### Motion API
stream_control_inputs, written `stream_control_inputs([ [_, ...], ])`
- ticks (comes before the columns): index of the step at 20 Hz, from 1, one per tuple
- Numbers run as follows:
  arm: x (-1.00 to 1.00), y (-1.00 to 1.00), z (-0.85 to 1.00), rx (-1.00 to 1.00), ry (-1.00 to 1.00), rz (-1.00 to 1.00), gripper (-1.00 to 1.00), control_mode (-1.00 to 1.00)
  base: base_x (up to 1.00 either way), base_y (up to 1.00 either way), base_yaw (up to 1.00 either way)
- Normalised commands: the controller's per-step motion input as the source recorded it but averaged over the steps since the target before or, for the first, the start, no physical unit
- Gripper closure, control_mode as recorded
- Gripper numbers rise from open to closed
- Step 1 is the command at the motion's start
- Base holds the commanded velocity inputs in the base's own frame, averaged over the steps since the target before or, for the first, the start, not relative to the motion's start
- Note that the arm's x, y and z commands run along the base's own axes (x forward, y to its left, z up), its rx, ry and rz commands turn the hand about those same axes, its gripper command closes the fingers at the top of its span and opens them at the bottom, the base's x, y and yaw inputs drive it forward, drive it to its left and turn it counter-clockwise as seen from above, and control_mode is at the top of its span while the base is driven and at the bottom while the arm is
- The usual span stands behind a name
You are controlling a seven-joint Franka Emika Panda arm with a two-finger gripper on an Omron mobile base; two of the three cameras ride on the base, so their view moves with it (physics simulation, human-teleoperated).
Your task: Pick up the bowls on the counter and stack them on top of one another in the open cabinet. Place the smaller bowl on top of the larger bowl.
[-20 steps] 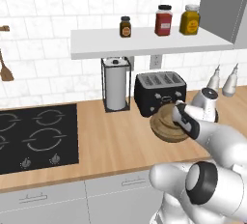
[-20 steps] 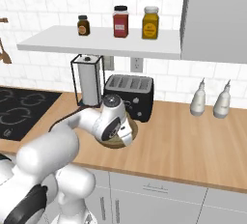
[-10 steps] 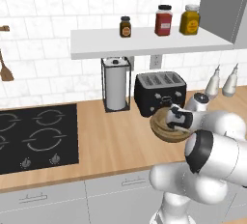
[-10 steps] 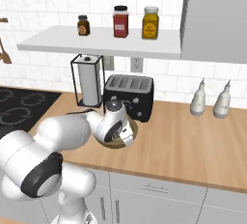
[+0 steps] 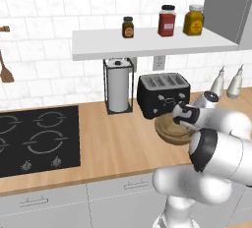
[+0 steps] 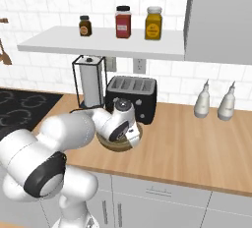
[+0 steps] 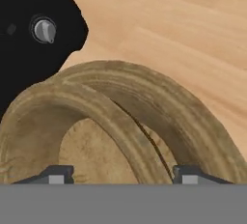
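since a second ago the white arm (image 5: pixel 216 148) has stayed over the two wooden bowls, and the gripper (image 7: pixel 117 175) now stands with its jaws apart, holding nothing.

the counter (image 5: pixel 118 143) runs wall to wall with a black hob (image 5: pixel 34 138) at its left end, and the open cabinet (image 5: pixel 147 42) hangs above it carrying three jars (image 5: pixel 166 20). a black toaster (image 5: pixel 162 92) and a paper towel roll (image 5: pixel 118 87) sit at the far edge of the counter, with two white bottles (image 6: pixel 216 101) well off to the right.

the larger bowl (image 7: pixel 193 121) rests on the counter just in front of the toaster, and the smaller bowl (image 7: pixel 58 117) lies inside it, tilted against its rim. the two fingertips (image 7: pixel 58 174) hover just over the smaller bowl's rim, one on each side of it.
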Motion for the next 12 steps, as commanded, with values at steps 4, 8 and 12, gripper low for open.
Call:
stream_control_inputs([
  [4,-0.64,-0.50,0.54,0.14,0.00,0.00,-1.00,-1.00,0.00,0.00,0.00],
  [8,-0.42,-0.34,0.48,0.12,0.01,0.00,-1.00,-1.00,0.00,0.00,0.00],
  [12,-0.11,-0.13,-0.23,0.00,0.23,0.00,-1.00,-1.00,0.00,0.00,0.00],
])
